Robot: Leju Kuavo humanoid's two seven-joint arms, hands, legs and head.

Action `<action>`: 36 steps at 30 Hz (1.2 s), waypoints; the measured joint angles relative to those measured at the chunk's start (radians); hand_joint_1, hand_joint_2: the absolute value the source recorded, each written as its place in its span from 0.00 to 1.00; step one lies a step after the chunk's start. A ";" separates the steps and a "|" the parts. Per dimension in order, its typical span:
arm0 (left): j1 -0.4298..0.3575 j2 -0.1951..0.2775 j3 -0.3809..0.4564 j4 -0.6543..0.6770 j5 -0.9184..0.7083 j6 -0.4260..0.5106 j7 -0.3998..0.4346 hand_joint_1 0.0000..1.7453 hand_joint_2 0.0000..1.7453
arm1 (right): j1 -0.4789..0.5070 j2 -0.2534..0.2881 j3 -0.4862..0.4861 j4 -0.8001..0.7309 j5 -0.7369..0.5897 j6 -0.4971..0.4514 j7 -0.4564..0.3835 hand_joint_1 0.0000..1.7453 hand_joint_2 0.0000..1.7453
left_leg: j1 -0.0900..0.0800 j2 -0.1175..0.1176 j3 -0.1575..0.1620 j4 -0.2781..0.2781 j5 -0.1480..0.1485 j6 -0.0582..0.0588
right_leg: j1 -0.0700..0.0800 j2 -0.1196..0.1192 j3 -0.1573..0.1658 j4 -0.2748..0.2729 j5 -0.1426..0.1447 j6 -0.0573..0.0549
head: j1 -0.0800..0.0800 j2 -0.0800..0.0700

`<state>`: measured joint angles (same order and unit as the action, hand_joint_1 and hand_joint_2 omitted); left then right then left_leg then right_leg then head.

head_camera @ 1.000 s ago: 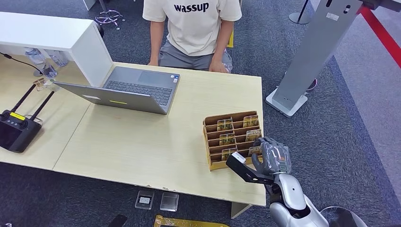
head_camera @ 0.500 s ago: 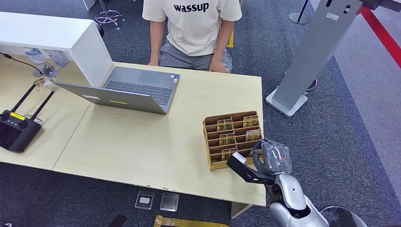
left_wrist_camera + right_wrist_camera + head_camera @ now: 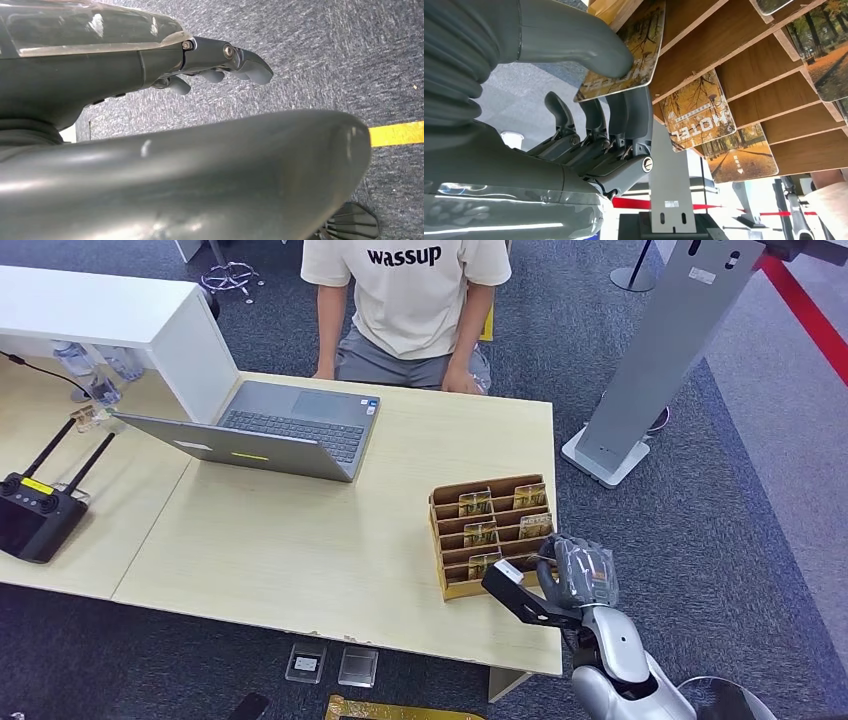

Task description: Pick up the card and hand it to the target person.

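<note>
A wooden card rack (image 3: 438,540) stands near the table's front right corner, with several autumn-picture cards in its slots. My right hand (image 3: 582,575) is at the rack's near right corner. In the right wrist view its thumb (image 3: 574,37) presses on top of one card (image 3: 624,70) and the fingers (image 3: 624,120) lie under it, so the card is pinched; its far end still sits in the rack (image 3: 744,65). The target person (image 3: 405,300) in a cream T-shirt sits at the table's far edge. My left hand (image 3: 220,65) hangs over carpet and holds nothing.
An open grey laptop (image 3: 270,430) sits at the table's far left. A black remote controller (image 3: 35,515) lies on the adjoining left desk. A grey kiosk stand (image 3: 650,360) rises on the carpet to the right of the table. More cards (image 3: 696,115) sit in neighbouring slots.
My right hand has edged very slightly to the right at the rack's corner, keeping its pinch on the card. The person and the other things have not moved.
</note>
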<state>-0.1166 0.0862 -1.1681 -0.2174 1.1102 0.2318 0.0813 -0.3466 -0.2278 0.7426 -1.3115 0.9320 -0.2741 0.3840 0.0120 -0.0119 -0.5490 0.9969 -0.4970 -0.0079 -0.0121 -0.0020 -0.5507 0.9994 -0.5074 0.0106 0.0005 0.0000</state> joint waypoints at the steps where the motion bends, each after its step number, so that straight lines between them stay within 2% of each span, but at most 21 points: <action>1: 0.000 0.000 0.000 0.000 0.001 -0.003 -0.003 0.00 0.00 | 0.000 0.000 -0.001 0.000 0.000 0.000 -0.001 0.88 1.00 | 0.000 0.000 0.000 0.000 0.000 0.000 | 0.000 0.000 0.000 0.000 0.000 0.000 | 0.000 0.000; 5: -0.002 0.000 0.000 0.000 0.002 -0.014 -0.034 0.00 1.00 | 0.000 0.000 -0.004 0.001 0.001 0.000 -0.006 0.86 1.00 | 0.000 0.000 0.000 0.000 0.000 0.000 | 0.000 0.000 0.000 0.000 0.000 0.000 | 0.000 0.000; 11: -0.006 0.000 0.000 0.000 -0.002 -0.021 -0.063 0.00 1.00 | 0.000 0.000 -0.005 0.002 -0.004 -0.002 -0.019 0.86 1.00 | 0.000 0.000 0.000 0.000 0.000 0.000 | 0.000 0.000 0.000 0.000 0.000 0.000 | 0.000 0.000; 14: -0.006 0.000 0.000 0.000 0.001 -0.019 -0.066 0.00 1.00 | -0.001 0.000 -0.009 0.002 -0.051 -0.001 -0.044 0.86 1.00 | 0.000 0.000 0.000 0.000 0.000 0.000 | 0.000 0.000 0.000 0.000 0.000 0.000 | 0.000 0.000; 16: -0.006 0.000 0.000 0.000 0.002 -0.020 -0.065 0.00 1.00 | -0.001 0.001 -0.017 0.000 -0.140 0.009 -0.080 0.86 1.00 | 0.000 0.000 0.000 0.000 0.000 0.000 | 0.000 0.000 0.000 0.000 0.000 0.000 | 0.000 0.000; 20: -0.004 0.001 0.000 0.000 0.003 -0.022 -0.061 0.00 1.00 | -0.005 -0.002 -0.041 -0.027 -0.403 0.040 -0.158 0.86 1.00 | 0.000 0.000 0.000 0.000 0.000 0.000 | 0.000 0.000 0.000 0.000 0.000 0.000 | 0.001 0.000; 23: -0.003 0.003 0.000 0.000 0.005 -0.024 -0.060 0.00 1.00 | -0.013 -0.015 -0.061 -0.077 -0.483 0.041 -0.172 0.86 1.00 | 0.000 0.000 0.000 0.000 0.000 0.000 | 0.000 0.000 0.000 0.000 0.000 0.000 | 0.000 0.000; 27: 0.000 0.005 0.000 0.000 0.006 -0.028 -0.063 0.00 1.00 | -0.037 -0.046 -0.090 -0.173 -0.492 0.033 -0.152 0.86 1.00 | 0.000 0.000 0.000 0.000 0.000 0.000 | 0.000 0.000 0.000 0.000 0.000 0.000 | -0.001 0.000; 31: 0.003 0.005 0.000 0.000 0.007 -0.027 -0.062 0.00 1.00 | -0.049 -0.083 -0.119 -0.319 -0.434 -0.005 -0.136 0.86 1.00 | 0.000 0.000 0.000 0.000 0.000 0.000 | 0.000 0.000 0.000 0.000 0.000 0.000 | 0.001 0.000; 36: 0.001 0.005 0.000 0.000 0.006 -0.024 -0.051 0.00 1.00 | -0.052 -0.086 -0.120 -0.423 -0.377 -0.041 -0.177 0.86 1.00 | 0.000 0.000 0.000 0.000 0.000 0.000 | 0.000 0.000 0.000 0.000 0.000 0.000 | -0.001 0.000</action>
<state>-0.1156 0.0916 -1.1681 -0.2174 1.1166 0.2077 0.0305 -0.3984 -0.3135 0.6223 -1.7349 0.5554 -0.3150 0.2068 0.0122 -0.0119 -0.5494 0.9969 -0.4969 -0.0079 -0.0120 -0.0020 -0.5509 0.9994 -0.5072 0.0105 -0.0005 0.0000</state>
